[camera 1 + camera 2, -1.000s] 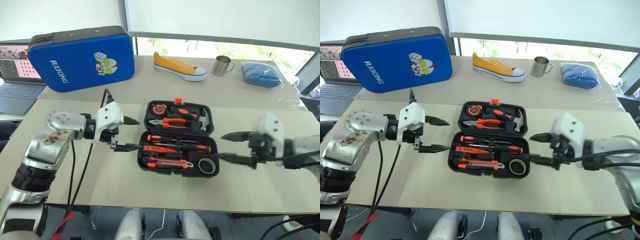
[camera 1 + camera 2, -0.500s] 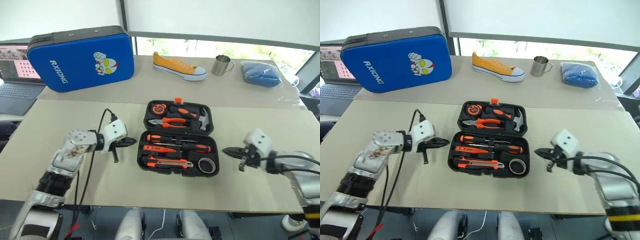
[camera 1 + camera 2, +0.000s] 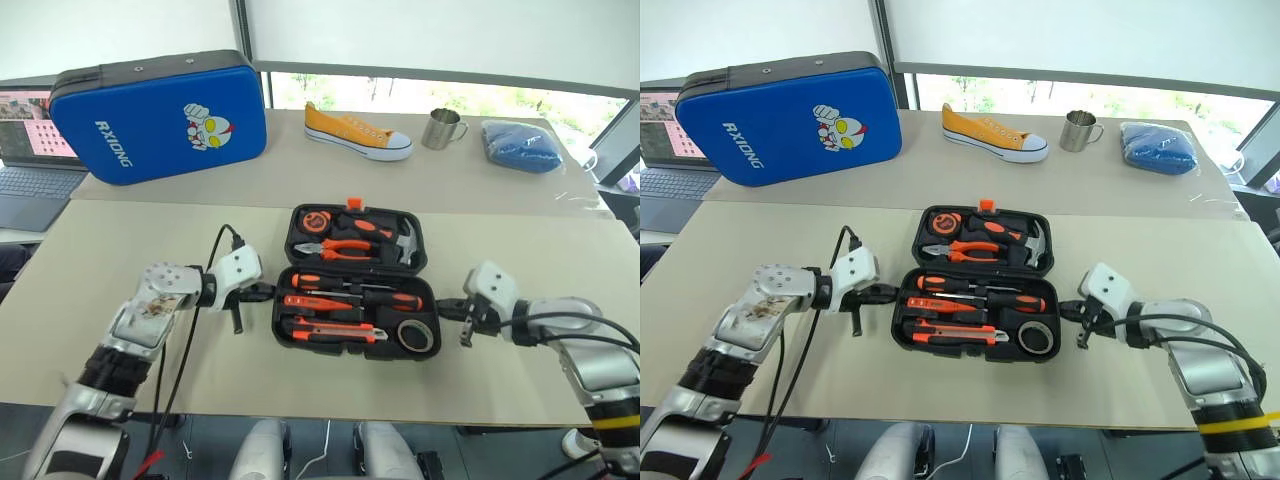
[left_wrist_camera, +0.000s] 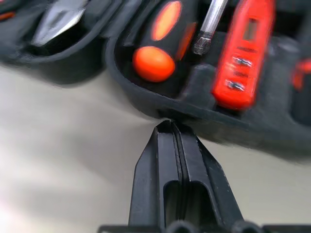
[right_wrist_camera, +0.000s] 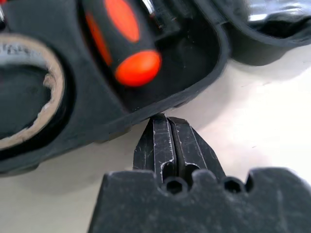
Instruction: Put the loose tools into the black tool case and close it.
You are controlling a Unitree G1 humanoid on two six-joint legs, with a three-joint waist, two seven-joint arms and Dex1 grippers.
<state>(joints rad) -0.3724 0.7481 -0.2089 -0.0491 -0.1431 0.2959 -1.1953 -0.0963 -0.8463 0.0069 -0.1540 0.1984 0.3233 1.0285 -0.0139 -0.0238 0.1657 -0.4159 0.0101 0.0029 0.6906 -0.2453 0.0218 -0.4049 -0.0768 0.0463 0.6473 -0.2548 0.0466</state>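
The black tool case (image 3: 355, 282) lies open at the middle of the bench (image 3: 120, 240), with the screwdrivers (image 3: 357, 296), utility knife (image 3: 335, 333) and tape roll (image 3: 414, 335) seated in its near half. The left gripper (image 4: 170, 127) — fingers pressed together, holding nothing — has its tip against the case's left edge. The right gripper (image 5: 164, 119), likewise pressed together and empty, meets the case's right edge, beside the tape roll.

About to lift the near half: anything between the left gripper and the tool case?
Nothing. The left wrist view shows the left gripper tip at the black tool case rim.
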